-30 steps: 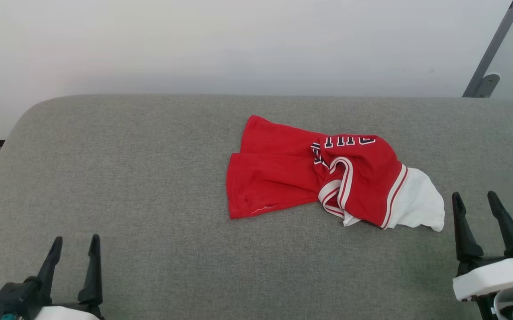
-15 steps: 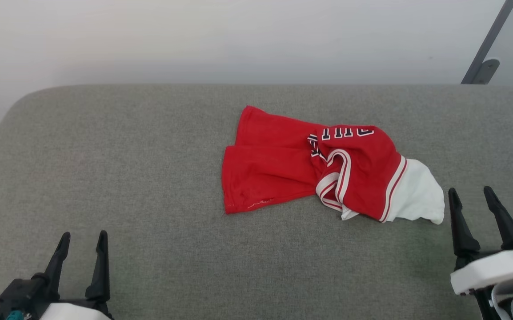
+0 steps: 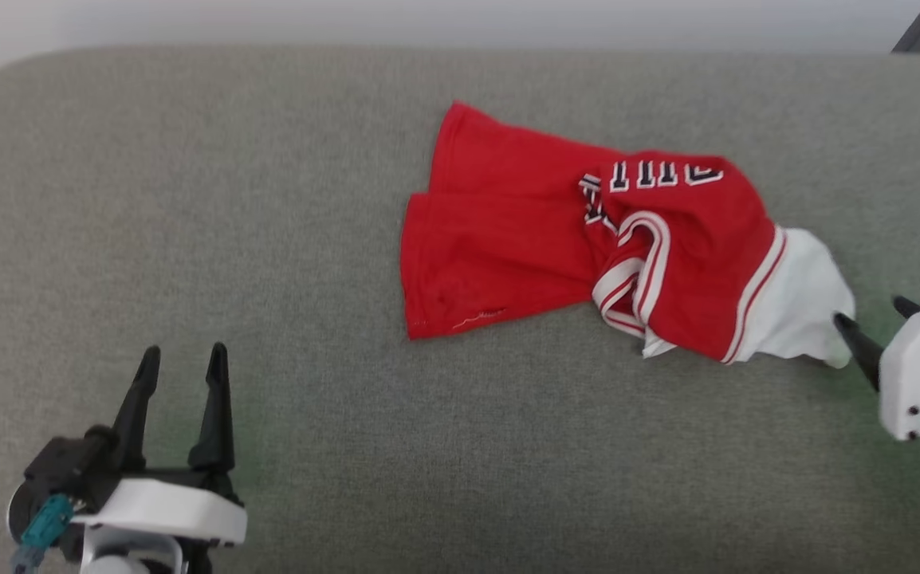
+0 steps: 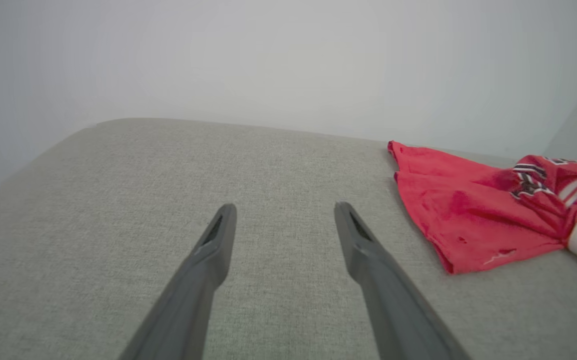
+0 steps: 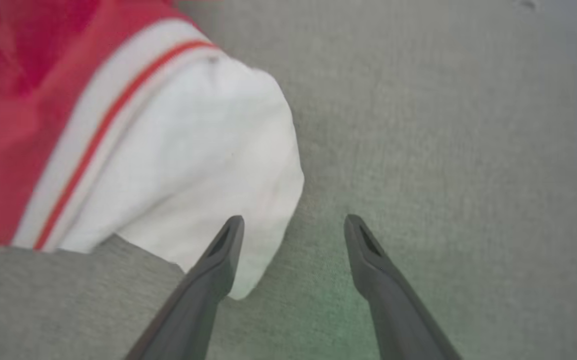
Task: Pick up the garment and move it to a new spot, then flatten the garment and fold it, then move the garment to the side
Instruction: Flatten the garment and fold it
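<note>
The garment [image 3: 524,239], a red basketball-style jersey, lies crumpled on the grey upholstered surface [image 3: 269,199], a little toward 2 o'clock from the middle of the head view. Its long axis runs roughly from 9 o'clock to 4 o'clock. The red hem [image 3: 452,323] end points toward 9 o'clock and lies fairly flat. The white sleeve [image 3: 795,311] points toward 4 o'clock. Between them the cloth is bunched, with a loop of white-and-red striped trim [image 3: 637,271] folded over the red body. Black, white-outlined lettering [image 3: 659,174] shows upside down along the far edge, only partly readable.

The left gripper [image 3: 181,359] hovers at about 7 o'clock, well apart from the garment, its claw spread wide and holding nothing. In the left wrist view the left gripper [image 4: 283,207] points across bare fabric, with the garment [image 4: 458,210] off at 3 o'clock and a pale wall [image 4: 268,50] beyond.

The right gripper [image 3: 868,311] sits at 4 o'clock, just beside the sleeve's tip. In the right wrist view the right gripper [image 5: 291,220] is spread wide, holding nothing, with one finger [image 5: 218,260] over the edge of the white sleeve [image 5: 193,165] and the other over bare surface. Whether that finger touches the cloth cannot be told.
</note>
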You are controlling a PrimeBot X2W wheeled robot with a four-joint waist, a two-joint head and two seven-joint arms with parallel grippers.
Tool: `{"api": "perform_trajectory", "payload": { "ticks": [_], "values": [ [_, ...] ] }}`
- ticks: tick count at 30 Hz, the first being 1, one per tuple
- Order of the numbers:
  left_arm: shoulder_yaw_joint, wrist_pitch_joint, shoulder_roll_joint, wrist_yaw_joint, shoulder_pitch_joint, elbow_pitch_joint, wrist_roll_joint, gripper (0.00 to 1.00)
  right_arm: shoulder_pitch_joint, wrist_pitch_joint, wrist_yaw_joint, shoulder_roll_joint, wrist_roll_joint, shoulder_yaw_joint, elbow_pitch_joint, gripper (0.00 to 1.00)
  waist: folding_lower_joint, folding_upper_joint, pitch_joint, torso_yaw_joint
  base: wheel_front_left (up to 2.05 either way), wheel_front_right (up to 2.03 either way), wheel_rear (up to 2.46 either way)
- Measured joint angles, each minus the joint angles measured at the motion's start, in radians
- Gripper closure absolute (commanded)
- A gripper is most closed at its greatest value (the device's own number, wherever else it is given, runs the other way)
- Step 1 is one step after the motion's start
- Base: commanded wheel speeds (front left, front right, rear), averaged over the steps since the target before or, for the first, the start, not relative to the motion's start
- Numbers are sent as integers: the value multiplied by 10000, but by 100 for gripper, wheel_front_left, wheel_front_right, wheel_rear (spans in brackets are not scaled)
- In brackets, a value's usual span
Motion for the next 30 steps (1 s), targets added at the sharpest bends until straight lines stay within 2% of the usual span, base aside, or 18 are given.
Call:
{"api": "perform_trajectory", "payload": {
  "ticks": [2, 3, 6, 14, 15, 16, 17, 18, 24, 30],
  "values": [
    [-98, 0, -48, 0, -227, -6, -6, 0, -214, 1103, 0, -240, 546, 54, 4, 0, 0, 0, 292, 73, 0, 0, 0],
    [-98, 0, -48, 0, -227, -6, -6, 0, -214, 1103, 0, -240, 546, 54, 4, 0, 0, 0, 292, 73, 0, 0, 0],
    [-169, -2, -100, 0, -548, -8, -44, 0, -612, 2318, 0, -414, 1020, 84, -94, 0, 0, 0, 711, 209, 0, 0, 0],
    [-441, 0, -249, 0, -1103, 73, -125, 0, -1141, 3894, -2, -619, 1609, 19, -240, 0, 1, 0, 1525, 582, 0, 0, 0],
    [-456, -2, -263, 0, -1137, 90, -128, 0, -1159, 4017, -2, -694, 1641, 59, -290, 9, 0, 0, 1583, 626, 0, 0, 0],
    [-499, -2, -276, 0, -1165, 102, -140, 0, -1167, 4084, -2, -750, 1693, 59, -332, 46, 1, 1, 1631, 655, 0, 0, 0],
    [-552, 0, -288, 0, -1209, 117, -157, 0, -1167, 4136, -2, -769, 1751, 31, -351, 76, 0, 0, 1675, 677, 0, 0, 0],
    [-594, -2, -295, 0, -1265, 127, -176, 0, -1171, 4169, -2, -788, 1787, 15, -387, 100, 0, 0, 1706, 689, 0, 0, 0],
    [-675, -2, -286, 0, -1310, 203, -186, 0, -1104, 4057, 0, -715, 1933, -274, -481, 100, 0, 0, 1661, 555, 0, 0, 0],
    [-784, -2, -219, 0, -1348, 196, -211, 0, -801, 3482, 35, -874, 1931, -1601, -295, 100, 0, 0, 1576, 329, 0, 0, 0]
  ]
}}
